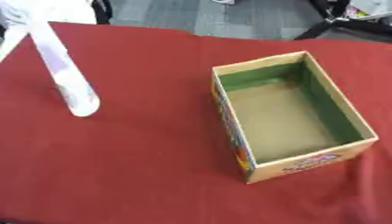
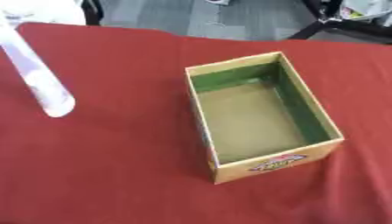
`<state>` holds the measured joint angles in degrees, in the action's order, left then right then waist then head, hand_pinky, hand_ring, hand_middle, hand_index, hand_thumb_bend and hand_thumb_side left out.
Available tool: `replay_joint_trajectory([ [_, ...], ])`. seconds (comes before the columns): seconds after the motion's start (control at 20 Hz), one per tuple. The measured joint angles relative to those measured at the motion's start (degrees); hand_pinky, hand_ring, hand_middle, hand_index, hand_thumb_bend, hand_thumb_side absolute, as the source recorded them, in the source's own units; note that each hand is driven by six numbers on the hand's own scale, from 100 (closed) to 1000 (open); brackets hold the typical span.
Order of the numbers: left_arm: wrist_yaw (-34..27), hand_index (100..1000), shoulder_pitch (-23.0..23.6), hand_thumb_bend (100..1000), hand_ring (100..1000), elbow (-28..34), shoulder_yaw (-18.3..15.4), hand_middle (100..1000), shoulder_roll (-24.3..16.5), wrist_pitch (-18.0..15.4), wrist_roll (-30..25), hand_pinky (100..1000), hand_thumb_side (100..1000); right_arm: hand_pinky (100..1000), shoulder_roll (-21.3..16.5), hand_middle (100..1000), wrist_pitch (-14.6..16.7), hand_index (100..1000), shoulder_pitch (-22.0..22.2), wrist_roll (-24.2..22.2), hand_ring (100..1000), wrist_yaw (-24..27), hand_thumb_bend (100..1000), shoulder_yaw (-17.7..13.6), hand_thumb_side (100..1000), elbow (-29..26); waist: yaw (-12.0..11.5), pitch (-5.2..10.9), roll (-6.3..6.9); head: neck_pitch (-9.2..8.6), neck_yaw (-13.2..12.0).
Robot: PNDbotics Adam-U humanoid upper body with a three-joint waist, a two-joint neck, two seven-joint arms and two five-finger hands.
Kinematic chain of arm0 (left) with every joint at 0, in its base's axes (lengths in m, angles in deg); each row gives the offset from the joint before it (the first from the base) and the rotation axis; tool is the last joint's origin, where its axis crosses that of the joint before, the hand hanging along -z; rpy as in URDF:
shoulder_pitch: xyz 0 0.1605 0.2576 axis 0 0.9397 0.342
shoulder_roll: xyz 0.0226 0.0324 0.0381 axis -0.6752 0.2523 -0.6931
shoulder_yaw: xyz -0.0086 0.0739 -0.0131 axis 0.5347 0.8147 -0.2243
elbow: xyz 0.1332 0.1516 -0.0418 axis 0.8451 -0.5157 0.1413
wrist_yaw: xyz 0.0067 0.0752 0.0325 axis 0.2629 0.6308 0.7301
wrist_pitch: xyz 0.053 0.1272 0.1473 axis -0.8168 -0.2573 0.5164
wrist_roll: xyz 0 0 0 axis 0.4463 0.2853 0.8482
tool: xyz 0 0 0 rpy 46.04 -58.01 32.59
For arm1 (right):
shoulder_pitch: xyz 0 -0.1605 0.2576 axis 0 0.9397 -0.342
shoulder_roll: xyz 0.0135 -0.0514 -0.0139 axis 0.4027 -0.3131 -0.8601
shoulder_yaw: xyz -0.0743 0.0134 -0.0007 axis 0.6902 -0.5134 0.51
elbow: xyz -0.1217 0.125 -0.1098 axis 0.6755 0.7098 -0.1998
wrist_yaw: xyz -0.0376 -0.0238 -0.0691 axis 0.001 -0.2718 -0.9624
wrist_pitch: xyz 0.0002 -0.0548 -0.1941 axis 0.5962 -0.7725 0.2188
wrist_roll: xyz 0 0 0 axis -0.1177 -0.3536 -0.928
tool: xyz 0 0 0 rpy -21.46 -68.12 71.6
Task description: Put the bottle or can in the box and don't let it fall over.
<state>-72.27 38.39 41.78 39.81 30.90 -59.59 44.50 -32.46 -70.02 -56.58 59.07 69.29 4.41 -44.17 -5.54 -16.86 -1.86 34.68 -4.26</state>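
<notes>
At upper left, bottle point(image 1: 67, 78) tilted

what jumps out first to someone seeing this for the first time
An open cardboard box sits right of centre on the red tablecloth, nothing inside, its inner walls green and printing on its outside. At the upper left a blurred white elongated object slants across the cloth; what it is cannot be told.
</notes>
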Motion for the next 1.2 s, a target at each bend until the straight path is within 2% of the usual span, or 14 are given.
replay_joint_trajectory([
  [1.2, 0.75, 899, -8.87, 164, 1000, -8.48, 7.8, 1000, -7.54, -1.0, -13.03, 813, 893, 591, -0.02, 795, 0.37, 815, 0.05, -0.51, 700, 0.01, 100, 0.69, 806, 0.0, 0.58, 0.17, -0.24, -0.03, -0.23],
])
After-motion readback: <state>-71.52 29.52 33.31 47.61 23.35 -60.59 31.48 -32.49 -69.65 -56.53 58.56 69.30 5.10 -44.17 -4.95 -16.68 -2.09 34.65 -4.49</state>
